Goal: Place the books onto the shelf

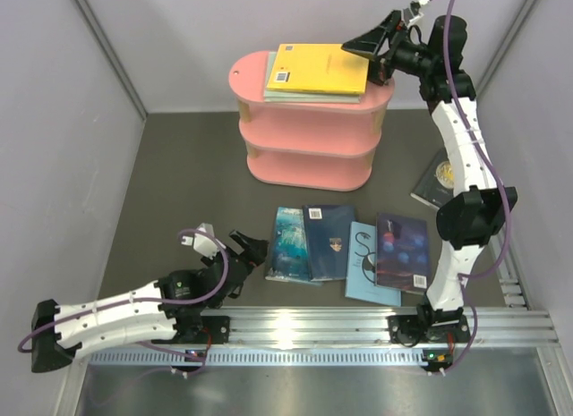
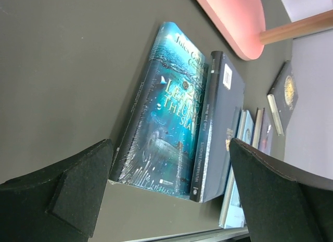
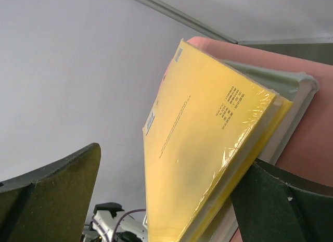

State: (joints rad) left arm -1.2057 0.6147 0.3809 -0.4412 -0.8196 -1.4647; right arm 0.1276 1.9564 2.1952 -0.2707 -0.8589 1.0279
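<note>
A yellow book (image 1: 322,69) lies on a pale grey-green book (image 1: 269,78) on the top board of the pink shelf (image 1: 309,152). My right gripper (image 1: 369,56) stands open around the yellow book's right edge. In the right wrist view the yellow book (image 3: 208,148) lies between the jaws of the right gripper (image 3: 174,158), with one finger (image 3: 270,200) under its corner and the other well clear. On the table lie teal (image 1: 288,244), navy (image 1: 329,241), light blue (image 1: 365,266), purple (image 1: 403,250) and black (image 1: 436,179) books. My left gripper (image 1: 246,253) is open just left of the teal book (image 2: 166,112).
Grey walls close the table in on the left, back and right. An aluminium rail (image 1: 313,326) runs along the near edge. The right arm's upper link (image 1: 466,148) rises over the black book. The shelf's foot (image 2: 234,18) shows beyond the row of books.
</note>
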